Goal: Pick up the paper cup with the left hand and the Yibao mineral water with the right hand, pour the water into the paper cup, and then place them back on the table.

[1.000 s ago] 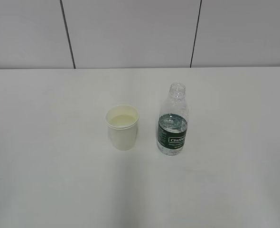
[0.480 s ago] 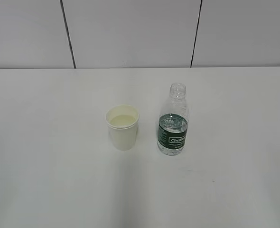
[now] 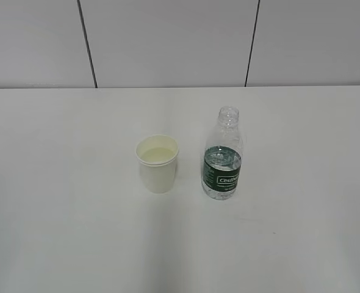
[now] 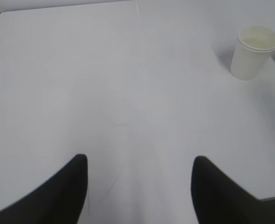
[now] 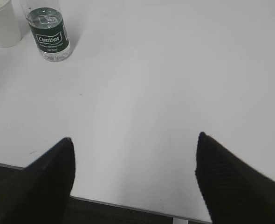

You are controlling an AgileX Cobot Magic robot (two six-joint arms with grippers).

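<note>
The white paper cup (image 3: 158, 163) stands upright on the white table (image 3: 58, 201), with liquid inside. The Yibao mineral water bottle (image 3: 223, 162), clear with a dark green label and no cap, stands upright just right of it. Neither arm shows in the exterior view. In the left wrist view my left gripper (image 4: 140, 161) is open and empty, far from the cup (image 4: 254, 52) at the upper right. In the right wrist view my right gripper (image 5: 135, 139) is open and empty near the table's front edge, with the bottle (image 5: 48, 31) and the cup (image 5: 2, 22) at the upper left.
A pale wall with two dark vertical seams (image 3: 87, 43) rises behind the table. The table's front edge (image 5: 128, 204) shows under the right gripper, with dark floor below it.
</note>
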